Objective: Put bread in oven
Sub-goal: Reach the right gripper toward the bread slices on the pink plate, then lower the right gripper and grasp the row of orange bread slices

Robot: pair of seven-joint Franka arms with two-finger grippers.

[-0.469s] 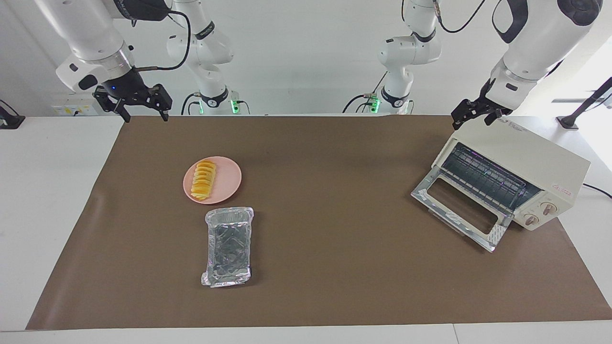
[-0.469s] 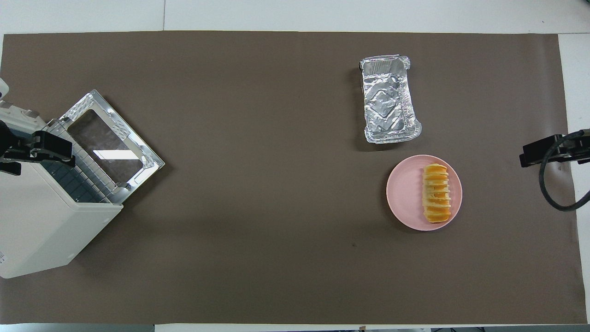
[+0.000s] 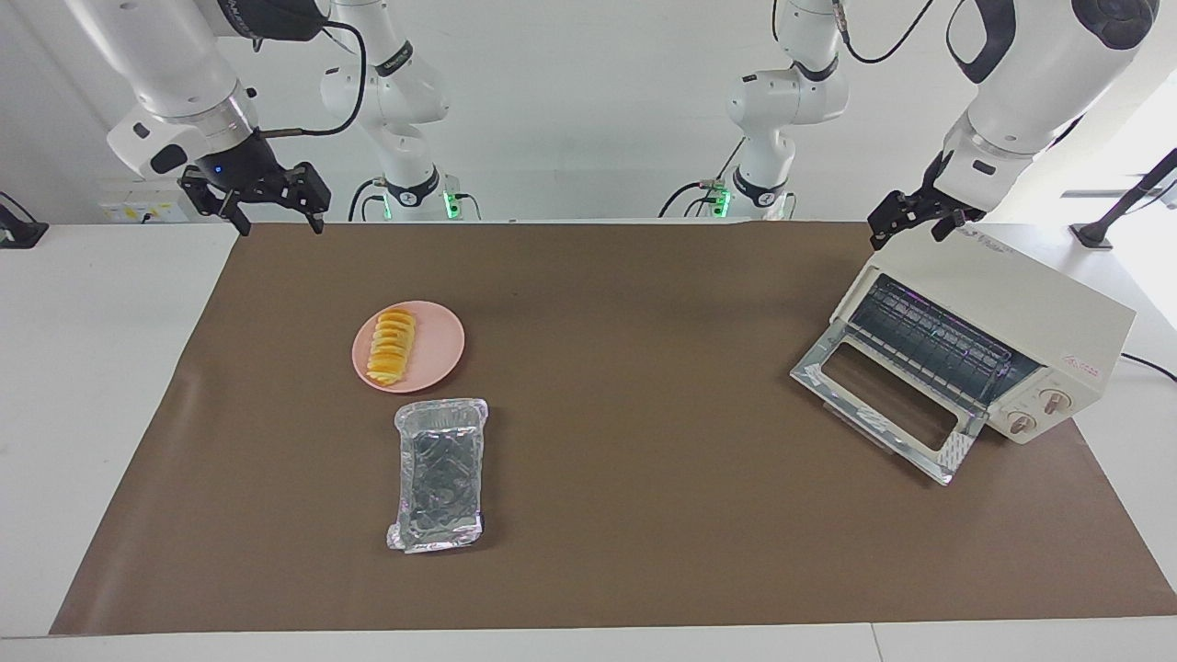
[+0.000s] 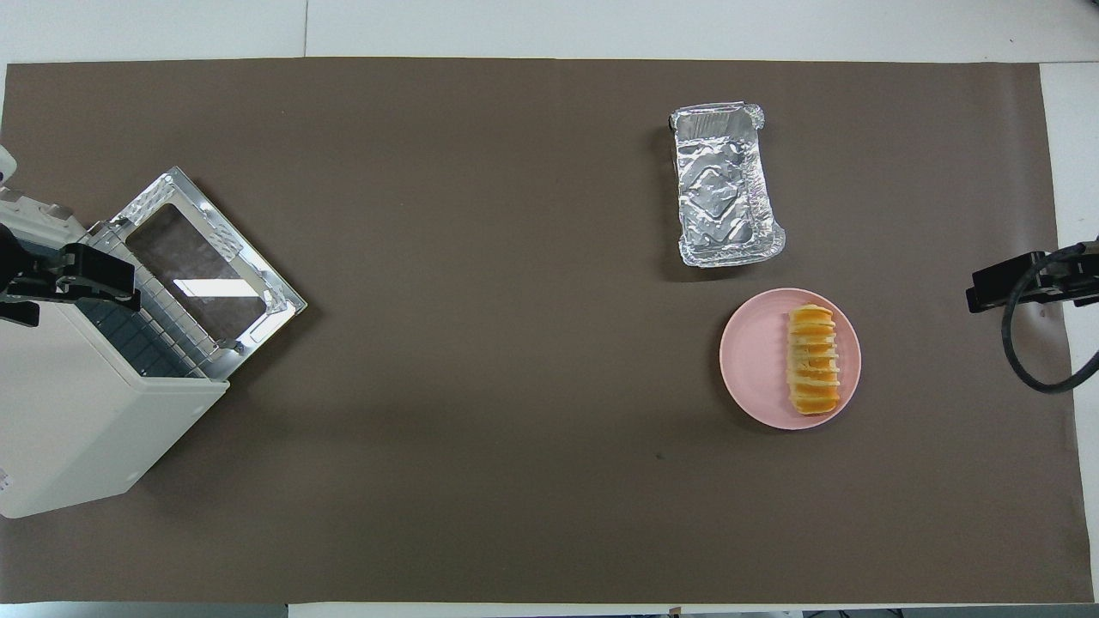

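The bread (image 3: 392,346) (image 4: 813,360), a ridged yellow-orange loaf, lies on a pink plate (image 3: 439,353) (image 4: 751,360) toward the right arm's end of the table. The cream oven (image 3: 1011,303) (image 4: 77,429) stands at the left arm's end, its glass door (image 3: 956,450) (image 4: 206,275) dropped open onto the mat, the wire rack showing. My right gripper (image 3: 280,222) (image 4: 987,287) hangs open in the air over the mat's edge at the right arm's end, apart from the plate. My left gripper (image 3: 906,234) (image 4: 69,281) hangs open just above the oven's top, holding nothing.
A crinkled silver foil tray (image 3: 441,473) (image 4: 723,197) lies empty just past the plate, farther from the robots. A brown mat (image 3: 644,515) covers the table between plate and oven. The oven's cable (image 3: 1149,365) trails off at the left arm's end.
Both grippers have barely shifted. Bread, plate, tray and oven have not moved.
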